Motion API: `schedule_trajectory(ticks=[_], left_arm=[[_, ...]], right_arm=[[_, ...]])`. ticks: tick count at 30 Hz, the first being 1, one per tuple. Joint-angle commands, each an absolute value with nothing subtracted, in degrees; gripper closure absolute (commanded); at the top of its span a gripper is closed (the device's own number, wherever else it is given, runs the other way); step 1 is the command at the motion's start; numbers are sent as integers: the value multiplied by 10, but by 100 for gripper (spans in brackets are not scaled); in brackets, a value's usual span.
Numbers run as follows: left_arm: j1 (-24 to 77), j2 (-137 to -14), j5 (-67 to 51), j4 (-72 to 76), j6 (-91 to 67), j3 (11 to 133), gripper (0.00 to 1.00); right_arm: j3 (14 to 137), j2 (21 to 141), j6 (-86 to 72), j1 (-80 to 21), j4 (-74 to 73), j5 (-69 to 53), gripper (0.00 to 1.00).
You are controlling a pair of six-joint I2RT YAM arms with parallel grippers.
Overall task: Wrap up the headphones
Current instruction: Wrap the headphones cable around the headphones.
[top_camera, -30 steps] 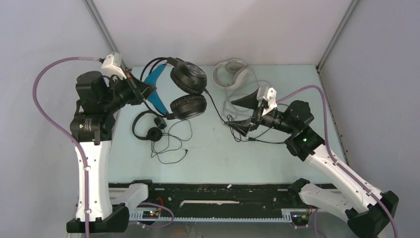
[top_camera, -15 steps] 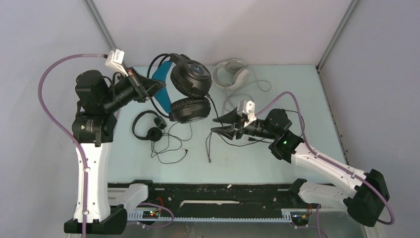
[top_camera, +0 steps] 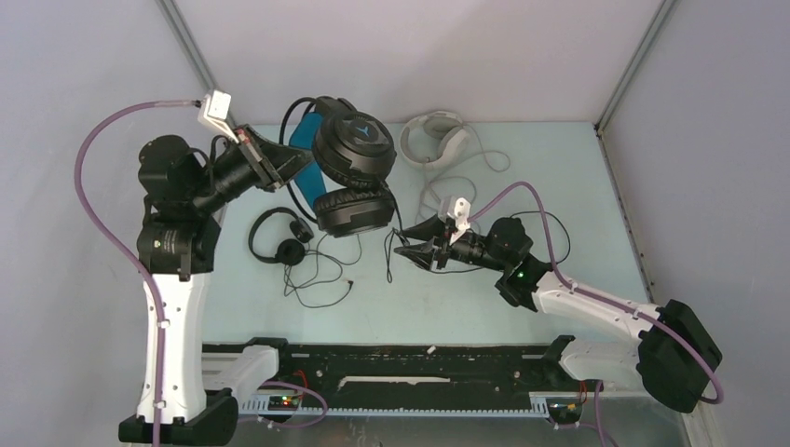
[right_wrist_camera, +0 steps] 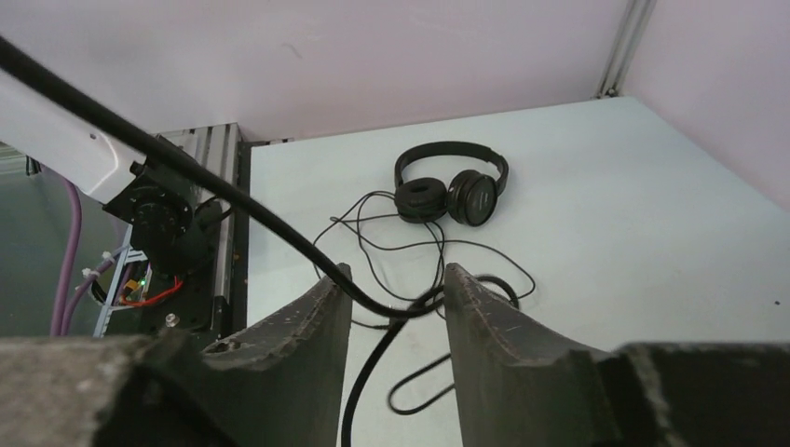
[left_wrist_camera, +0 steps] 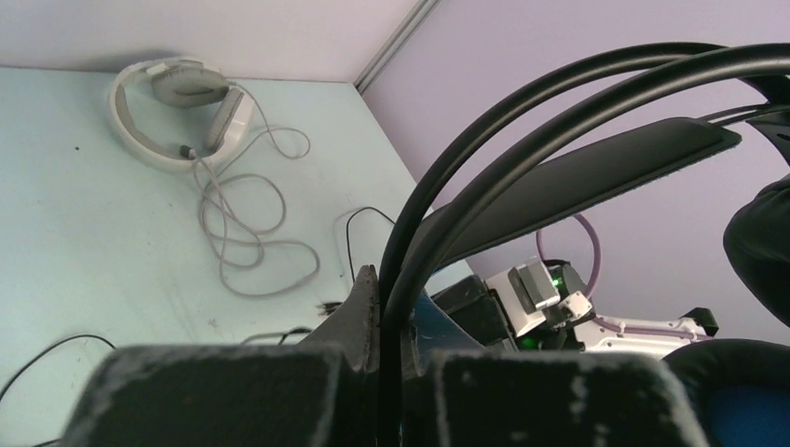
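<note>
Top view: 0 of 3 headsets wrapped. The left claw (top_camera: 279, 164) pinches the big black headset (top_camera: 352, 149), raised at 11 o'clock. The white headset (top_camera: 433, 136) lies at 12 and the small headset (top_camera: 279, 238) at 9, cords loose. The right claw (top_camera: 410, 250) is still near centre.

Left wrist: fingers pressed together on the headband (left_wrist_camera: 559, 121).

Right wrist: jaws narrower than before yet spread, a black cord (right_wrist_camera: 279, 233) between them, unpinched.

Bulky black headphones (top_camera: 352, 172), aloft, tilted
</note>
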State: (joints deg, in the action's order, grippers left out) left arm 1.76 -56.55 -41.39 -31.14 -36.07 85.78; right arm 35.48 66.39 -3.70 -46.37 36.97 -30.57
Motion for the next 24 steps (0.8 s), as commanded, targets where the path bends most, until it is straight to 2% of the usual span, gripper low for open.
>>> schedule_trajectory(ticks=[1, 5, 10, 15, 18, 21, 24], left_arm=[[28, -550, -417, -311, -368, 840, 100], [33, -547, -410, -309, -363, 827, 100], [52, -551, -403, -296, -369, 820, 100], [62, -552, -416, -285, -379, 829, 100], [73, -557, -372, -359, -315, 865, 100], [94, -569, -379, -391, -279, 879, 100], [144, -573, -400, -384, -270, 865, 100]], right_arm=[[358, 670, -61, -466, 453, -305, 53], [358, 668, -66, -479, 482, -304, 48], [369, 679, -58, -497, 492, -298, 52], [368, 691, -77, -491, 489, -291, 77], [363, 689, -96, -471, 490, -292, 91], [363, 680, -84, -464, 475, -286, 99], [363, 668, -77, -459, 461, -279, 100]])
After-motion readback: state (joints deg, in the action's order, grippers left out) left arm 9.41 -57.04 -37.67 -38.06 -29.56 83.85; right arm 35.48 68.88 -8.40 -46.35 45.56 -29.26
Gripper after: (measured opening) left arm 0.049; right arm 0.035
